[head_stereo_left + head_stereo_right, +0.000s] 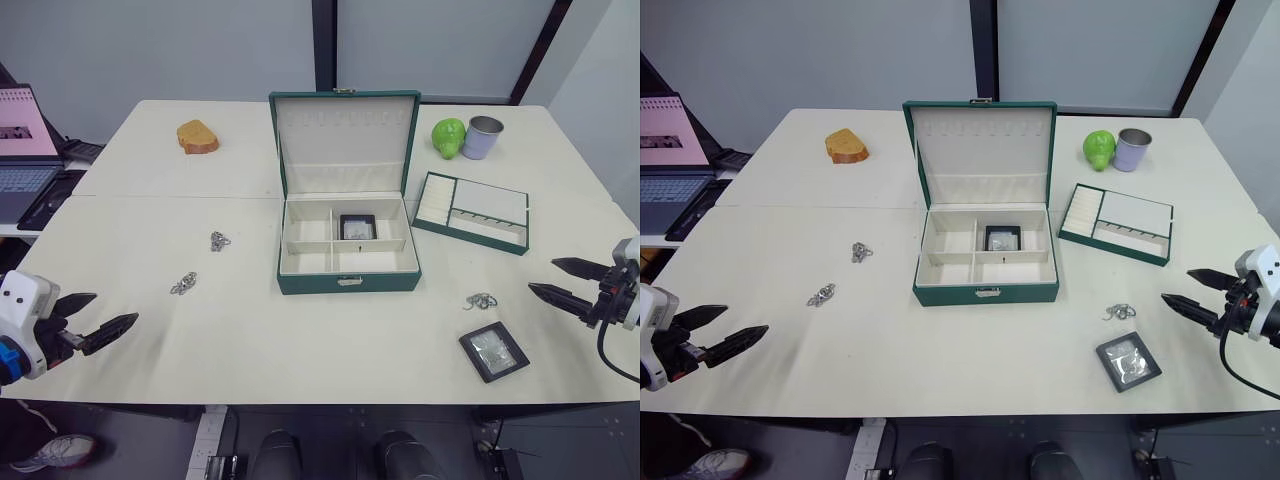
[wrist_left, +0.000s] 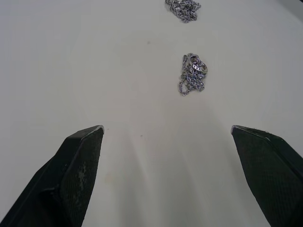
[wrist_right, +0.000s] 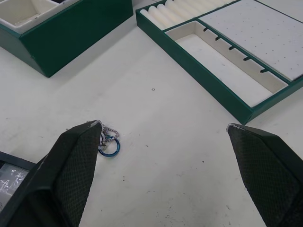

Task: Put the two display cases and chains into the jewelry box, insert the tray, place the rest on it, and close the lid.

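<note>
Both claws hang spread and hold nothing: the left claw [image 1: 92,320] off the left of the jewelry box [image 1: 346,270], the right claw [image 1: 567,281] off its right, each well apart from it. One step looks done. One display case [image 1: 357,227] lies in a rear compartment of the box, whose lid [image 1: 344,136] stands upright.

The second display case [image 1: 494,351] lies on the bench [image 1: 250,330], right of the box and nearer the robot. Two chains [image 1: 183,284] [image 1: 220,240] sit on the bench left of the box, apart from each other. A third small clump with a ring, the ring chain [image 1: 481,300], rests between the box and the second case, near the right claw. The tray [image 1: 471,212] lies outside, just right of the box.

So I judge most of the task is left: the second case, the chains, seating the tray, and shutting the lid.
</note>
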